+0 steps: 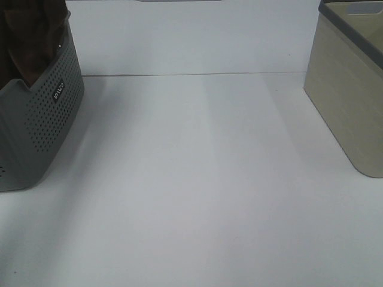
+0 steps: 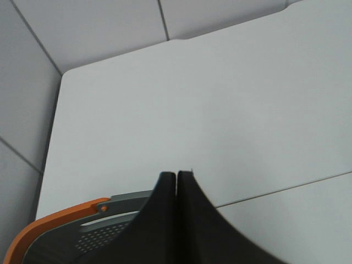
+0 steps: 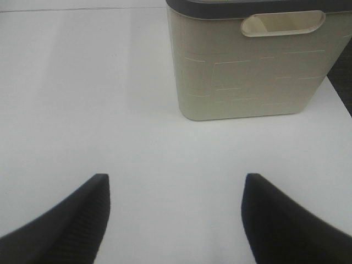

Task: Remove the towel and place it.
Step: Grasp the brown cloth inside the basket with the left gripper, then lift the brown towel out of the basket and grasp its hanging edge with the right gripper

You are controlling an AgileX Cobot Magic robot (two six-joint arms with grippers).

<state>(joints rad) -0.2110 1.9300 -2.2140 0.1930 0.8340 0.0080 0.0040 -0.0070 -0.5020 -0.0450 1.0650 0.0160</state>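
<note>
Hanging at the gray basket (image 1: 43, 134), towel (image 1: 29, 31) held by clenched left hand (image 2: 176, 177) and apart from released right hand (image 3: 176, 186).

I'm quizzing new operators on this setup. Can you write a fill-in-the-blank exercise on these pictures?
In the high view, the towel hangs from the gripper on the ____ side.
The left gripper is ____.
The right gripper is ____, facing the beige bin.
Missing words: left, shut, open.
</note>
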